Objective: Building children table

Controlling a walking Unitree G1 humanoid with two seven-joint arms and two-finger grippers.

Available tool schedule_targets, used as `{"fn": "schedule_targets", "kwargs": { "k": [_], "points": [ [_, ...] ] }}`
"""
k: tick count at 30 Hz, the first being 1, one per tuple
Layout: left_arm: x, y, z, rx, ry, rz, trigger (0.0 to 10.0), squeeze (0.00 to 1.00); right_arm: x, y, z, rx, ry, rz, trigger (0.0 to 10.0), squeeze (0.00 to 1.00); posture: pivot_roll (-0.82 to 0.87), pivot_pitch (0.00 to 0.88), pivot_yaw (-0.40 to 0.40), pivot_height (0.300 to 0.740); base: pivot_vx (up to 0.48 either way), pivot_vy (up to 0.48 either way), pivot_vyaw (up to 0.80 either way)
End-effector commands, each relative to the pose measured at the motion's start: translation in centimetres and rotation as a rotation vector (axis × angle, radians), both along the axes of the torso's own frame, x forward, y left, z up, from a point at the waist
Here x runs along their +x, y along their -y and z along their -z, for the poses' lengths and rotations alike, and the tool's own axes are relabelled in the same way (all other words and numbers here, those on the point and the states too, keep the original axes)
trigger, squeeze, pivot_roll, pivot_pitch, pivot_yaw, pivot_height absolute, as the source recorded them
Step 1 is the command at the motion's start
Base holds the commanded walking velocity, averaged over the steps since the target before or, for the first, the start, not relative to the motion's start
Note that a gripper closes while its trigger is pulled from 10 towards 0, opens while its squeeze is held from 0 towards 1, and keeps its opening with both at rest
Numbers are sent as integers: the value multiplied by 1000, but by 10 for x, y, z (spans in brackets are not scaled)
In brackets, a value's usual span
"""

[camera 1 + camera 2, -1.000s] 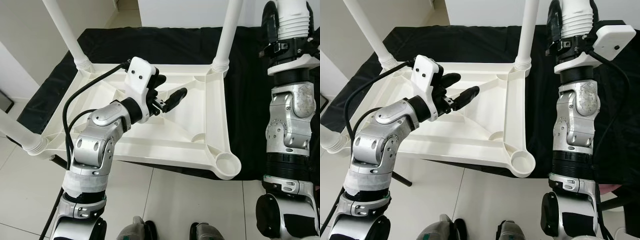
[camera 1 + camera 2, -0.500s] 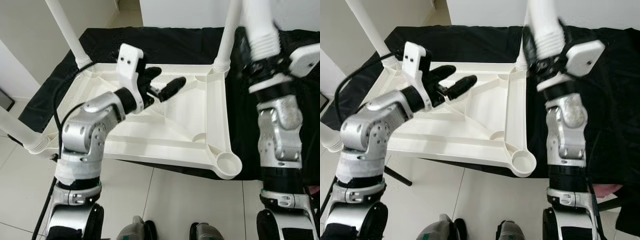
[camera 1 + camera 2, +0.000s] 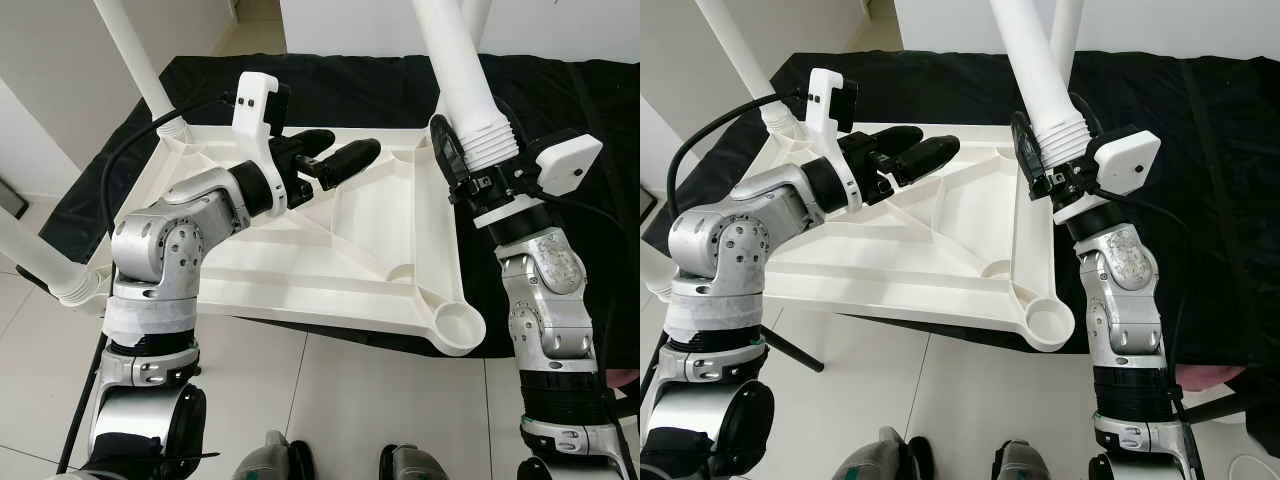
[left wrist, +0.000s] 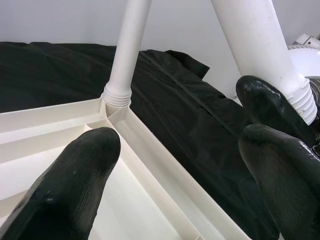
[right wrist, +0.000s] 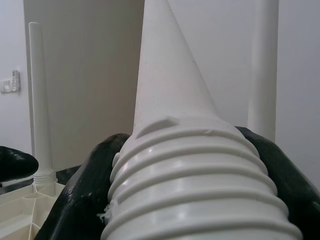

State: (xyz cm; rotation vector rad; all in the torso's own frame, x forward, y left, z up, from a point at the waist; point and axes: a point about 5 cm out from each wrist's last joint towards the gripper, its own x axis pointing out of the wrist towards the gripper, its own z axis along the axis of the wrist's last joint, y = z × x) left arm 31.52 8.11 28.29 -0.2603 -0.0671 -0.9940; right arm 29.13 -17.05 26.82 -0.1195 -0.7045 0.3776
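Note:
The white children's table top (image 3: 330,250) lies upside down on a black cloth. My right gripper (image 3: 478,172) is shut on the ribbed, threaded end of a loose white table leg (image 3: 455,60), which slants up over the top's far right corner. In the right wrist view its black fingers (image 5: 80,195) wrap the leg's threads (image 5: 190,190). My left gripper (image 3: 348,146) hovers open above the far middle of the top, holding nothing. The near right corner socket (image 3: 458,328) stands open, with no leg in it.
Legs stand in three corners: far left (image 3: 135,60), near left (image 3: 30,255) and far right (image 3: 1068,30). The black cloth (image 3: 560,120) covers the support under the top and spreads to the right. White floor tiles (image 3: 330,400) lie in front, with my feet (image 3: 270,462) at the bottom.
My right arm has swung down and in toward the table's right side, bringing the leg with it. My left gripper has turned a little but stayed in about the same place.

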Motion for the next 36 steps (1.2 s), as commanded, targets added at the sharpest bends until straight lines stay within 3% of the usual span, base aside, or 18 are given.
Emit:
{"fn": "schedule_targets", "kwargs": {
  "k": [1, 23, 36],
  "points": [
    [-4, 0, -4, 3, 25, 78, 10000, 0, -3, -5, -4, -11, 20, -19, 10000, 0, -80, 132, 139, 740, 0, 0, 0],
    [-6, -1, -7, 5, 4, 103, 10000, 0, -2, -8, -5, -23, 13, -26, 10000, 0, -71, 130, 132, 740, 0, 0, 0],
    [-5, 1, -8, -27, -58, 149, 10000, 0, -6, -17, 1, -35, -7, -67, 10000, 0, -74, 131, 135, 740, 0, 0, 0]
  ]
}}
